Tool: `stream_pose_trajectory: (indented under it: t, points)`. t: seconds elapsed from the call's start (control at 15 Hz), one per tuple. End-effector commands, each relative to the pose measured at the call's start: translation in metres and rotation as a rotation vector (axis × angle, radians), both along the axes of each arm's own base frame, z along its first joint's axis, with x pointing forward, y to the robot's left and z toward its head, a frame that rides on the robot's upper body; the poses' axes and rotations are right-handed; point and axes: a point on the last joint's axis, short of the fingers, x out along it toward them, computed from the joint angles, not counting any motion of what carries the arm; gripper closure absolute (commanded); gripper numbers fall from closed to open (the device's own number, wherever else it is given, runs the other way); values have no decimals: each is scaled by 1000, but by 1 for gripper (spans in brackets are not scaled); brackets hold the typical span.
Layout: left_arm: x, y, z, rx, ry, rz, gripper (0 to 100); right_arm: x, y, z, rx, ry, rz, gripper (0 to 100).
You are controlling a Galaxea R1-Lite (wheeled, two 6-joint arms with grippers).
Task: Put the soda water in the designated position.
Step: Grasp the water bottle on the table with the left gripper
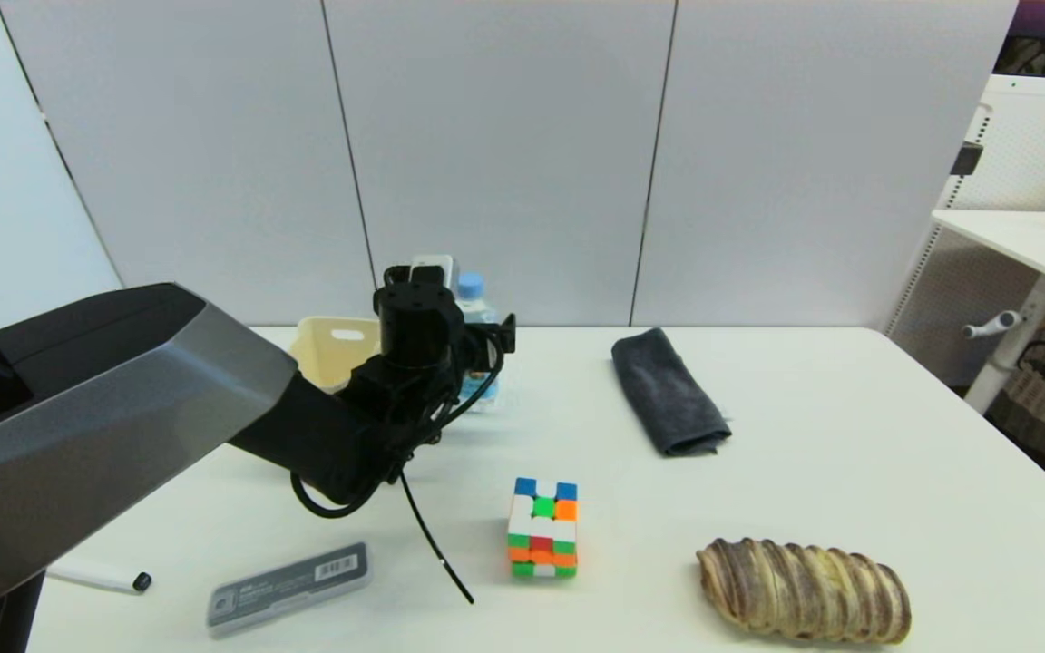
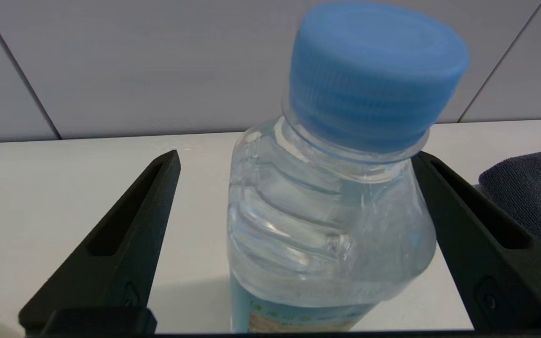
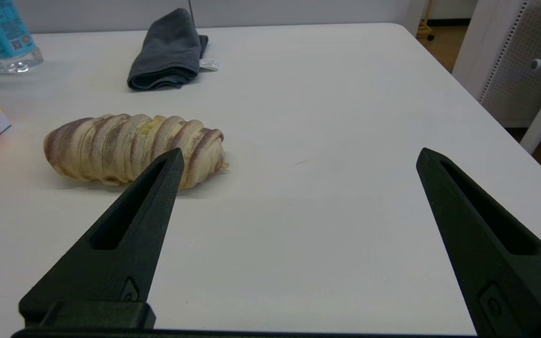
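Observation:
The soda water (image 2: 327,211), a clear bottle with a light-blue cap (image 1: 471,286) and blue label (image 3: 3,33), stands upright on the white table at the back, just right of the cream bin (image 1: 332,349). My left gripper (image 2: 295,155) is open around the bottle's shoulder. One finger (image 2: 467,234) lies close against the bottle, and the other finger (image 2: 129,234) stands apart with a gap. In the head view the left wrist (image 1: 418,336) hides most of the bottle. My right gripper (image 3: 298,157) hangs open over bare table near the front right. The designated position carries no visible mark.
A folded dark grey cloth (image 1: 668,390) lies right of the bottle. A colour cube (image 1: 542,528) sits mid-table, a striped bread loaf (image 1: 804,589) at front right. A grey case (image 1: 287,585) and a white pen (image 1: 101,578) lie at front left.

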Motion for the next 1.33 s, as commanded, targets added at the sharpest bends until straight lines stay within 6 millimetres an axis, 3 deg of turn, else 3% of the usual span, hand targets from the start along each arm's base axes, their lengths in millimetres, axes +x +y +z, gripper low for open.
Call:
stream_pose_trajectory:
  t: [0.07,0.67,0.73,1.33]
  points:
    - [3,-2,-2,-5,-6,3,0,0,0,0,0,3,0,0]
    - [14,-4,-7,-8,-11,14,0,0,0,0,0,3,0,0]
    - [14,-3,-7,-9,-12,15,100,0,0,0,0,3,0,0]
    - [16,-4,-3,-11,-23,15,100,0,0,0,0,3,0,0]
